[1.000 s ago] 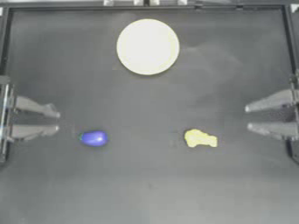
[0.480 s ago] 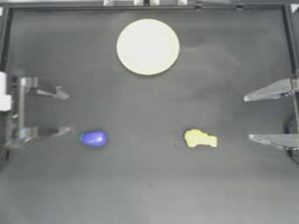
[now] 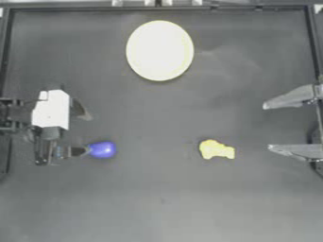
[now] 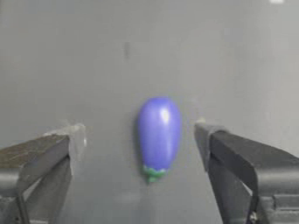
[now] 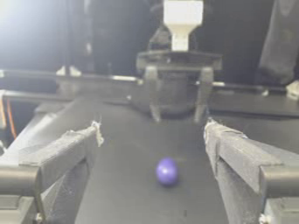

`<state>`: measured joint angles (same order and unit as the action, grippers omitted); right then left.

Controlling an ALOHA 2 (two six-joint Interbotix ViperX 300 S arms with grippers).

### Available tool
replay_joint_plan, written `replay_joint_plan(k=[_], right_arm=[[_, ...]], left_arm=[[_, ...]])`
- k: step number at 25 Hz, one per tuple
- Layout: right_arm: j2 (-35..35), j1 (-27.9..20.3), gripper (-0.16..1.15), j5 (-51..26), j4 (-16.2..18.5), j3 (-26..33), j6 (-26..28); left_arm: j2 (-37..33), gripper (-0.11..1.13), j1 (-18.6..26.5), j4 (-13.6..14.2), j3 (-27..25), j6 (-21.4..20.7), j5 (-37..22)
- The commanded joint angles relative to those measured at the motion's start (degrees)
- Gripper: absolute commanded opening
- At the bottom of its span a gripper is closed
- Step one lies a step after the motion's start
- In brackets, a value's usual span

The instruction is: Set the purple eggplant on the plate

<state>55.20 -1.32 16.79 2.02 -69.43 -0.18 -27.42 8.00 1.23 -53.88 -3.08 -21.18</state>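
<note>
At the left side of the table, the left gripper (image 4: 137, 131) hangs over the purple eggplant (image 4: 158, 135) with its jaws spread wide and nothing in them. The left wrist view shows the eggplant lying between the two fingers, nearer one of them, touching neither. Its long axis runs along the line of the gripper's reach, with the small green stem end pointing back toward the wrist, so the jaws would close across its narrow width.

From above, the eggplant (image 3: 101, 149) lies on the bare table (image 3: 157, 198) at the left, and the left gripper (image 3: 72, 130) is far nearer to it than the other arm. The plate (image 3: 159, 50) sits well apart, at the far middle of the table. A yellow lumpy object (image 3: 216, 150) rests right of centre.

At the right edge, the right gripper (image 3: 277, 125) is drawn back, jaws wide and empty.
</note>
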Motion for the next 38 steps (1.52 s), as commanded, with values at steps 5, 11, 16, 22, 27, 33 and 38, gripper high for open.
replay_joint_plan(k=[5,11,16,22,27,33,38], right_arm=[[-1.8,0.0,1.0,0.6,-0.2,1.8,0.3],[-2.6,0.0,1.0,0.6,-0.2,2.7,0.1],[-2.6,0.0,1.0,0.6,-0.3,2.5,0.3],[-2.6,0.0,1.0,0.6,-0.8,2.5,0.1],[-2.6,0.0,1.0,0.5,-0.8,2.6,0.2],[-2.6,0.0,1.0,0.6,-1.0,2.6,0.2],[-2.6,0.0,1.0,0.6,-1.1,2.6,0.2]], left_arm=[[6.2,1.03,-1.0,0.1,1.3,0.1,3.8],[12.0,1.03,-1.5,0.1,2.1,0.1,5.3],[16.5,1.03,-1.7,0.1,3.3,0.1,5.4],[20.2,1.03,-2.5,0.1,5.0,0.1,5.5],[22.4,1.03,-3.3,-0.7,5.5,0.2,5.6],[22.9,0.86,-3.9,-1.7,6.0,0.3,5.3],[23.3,0.4,-4.0,-2.9,6.3,0.3,4.2]])
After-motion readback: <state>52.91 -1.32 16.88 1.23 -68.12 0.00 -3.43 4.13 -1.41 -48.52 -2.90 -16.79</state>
